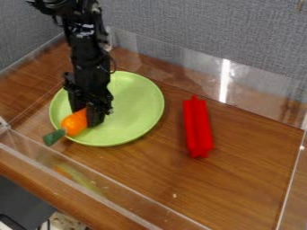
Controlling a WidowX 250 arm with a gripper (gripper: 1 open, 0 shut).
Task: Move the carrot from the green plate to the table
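The orange carrot [74, 126] lies on the left part of the green plate [139, 101], its dark green stub [54, 137] poking over the plate's front-left rim. My gripper [90, 112] points straight down onto the carrot's thinner end. Its black fingers are drawn in against the carrot's sides and hide that end. The carrot still rests on the plate. The plate sits at the back left of the dark wooden table [240, 175].
A long red stick-like object [197, 126] lies on the wood to the right of the plate. Clear acrylic walls [144, 202] edge the table at the front, left and back. Bare wood shows in front of the plate and at the right.
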